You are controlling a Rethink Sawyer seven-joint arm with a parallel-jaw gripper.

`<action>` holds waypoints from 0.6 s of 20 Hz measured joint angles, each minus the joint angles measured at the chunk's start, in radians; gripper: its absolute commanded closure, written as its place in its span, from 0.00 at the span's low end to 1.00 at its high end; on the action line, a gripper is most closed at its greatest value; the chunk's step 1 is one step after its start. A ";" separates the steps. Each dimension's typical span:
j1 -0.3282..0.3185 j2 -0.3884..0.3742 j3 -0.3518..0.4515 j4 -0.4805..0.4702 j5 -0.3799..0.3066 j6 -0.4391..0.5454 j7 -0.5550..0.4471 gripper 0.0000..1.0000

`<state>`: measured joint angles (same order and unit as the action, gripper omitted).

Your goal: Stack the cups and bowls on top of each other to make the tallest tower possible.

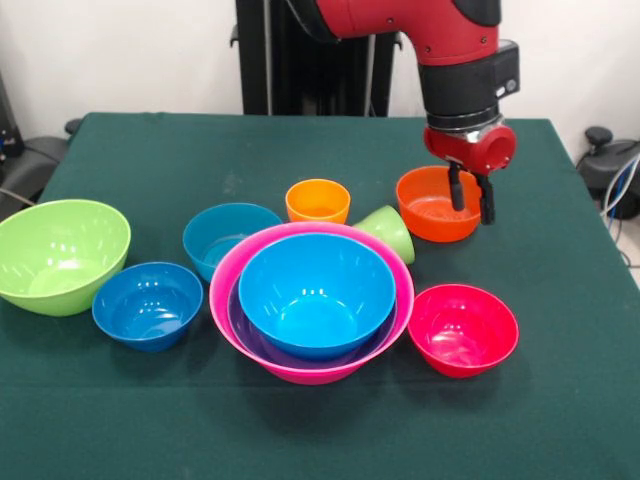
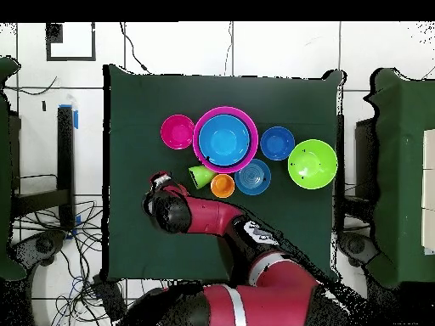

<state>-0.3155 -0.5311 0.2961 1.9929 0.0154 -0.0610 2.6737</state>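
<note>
Green cup (image 1: 388,232) tipped on its side just behind the pink bowl (image 1: 392,318), base toward the bowl, mouth pointing away. Orange cup (image 1: 317,201) upright beside it. Gripper (image 1: 471,193) straddling the orange bowl's (image 1: 428,212) rim, fingers (image 1: 457,187) parted, one inside.

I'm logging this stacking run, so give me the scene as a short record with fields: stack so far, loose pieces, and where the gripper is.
stack: sky blue bowl in purple bowl in pink bowl
loose bowls: lime green bowl, dark blue bowl, teal bowl, red-pink bowl, orange bowl
cups: orange cup upright; green cup on its side
gripper: open, straddling the orange bowl's rim
</note>
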 measured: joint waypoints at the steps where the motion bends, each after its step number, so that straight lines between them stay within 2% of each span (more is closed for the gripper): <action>1: 0.004 0.001 0.000 0.000 0.005 -0.003 0.000 0.00; 8: 0.013 0.023 -0.004 0.000 0.019 -0.026 0.000 0.00; 12: 0.024 0.040 -0.034 0.000 0.055 -0.026 0.000 0.00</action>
<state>-0.2918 -0.4909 0.2623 1.9926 0.0702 -0.0870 2.6737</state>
